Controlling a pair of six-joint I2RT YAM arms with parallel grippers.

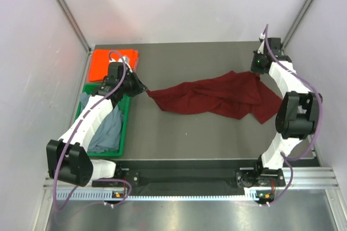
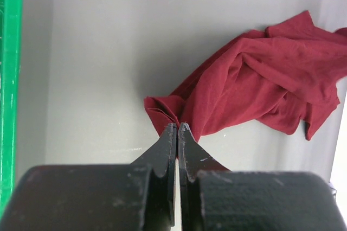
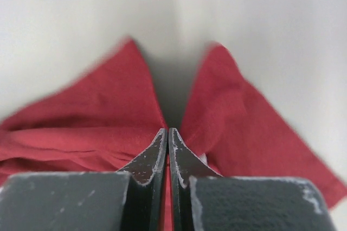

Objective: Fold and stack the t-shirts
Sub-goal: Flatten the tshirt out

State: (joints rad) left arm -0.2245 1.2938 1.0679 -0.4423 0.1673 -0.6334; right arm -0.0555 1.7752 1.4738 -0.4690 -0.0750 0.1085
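Closest to its wrist camera, the left end effector (image 2: pixel 177 125) is closed on the pointed left tip of the maroon shirt (image 1: pixel 217 98). Just to its left are the green tray (image 1: pixel 126 125), with the grey-blue shirt (image 1: pixel 105 130) in it, and the orange shirt (image 1: pixel 111 64) behind the tray. From that pinched tip the maroon shirt runs rightward across the table (image 1: pixel 190 139). Its long axis lies left to right, and it is crumpled and bunched, with most of the cloth on the right arm's side. At the far right corner the right end effector (image 3: pixel 167 130) is clamped shut with red cloth between its fingers. Each arm therefore seems to hold one end, but the coming move is likely for the right end effector to let go of the cloth and then close anew.
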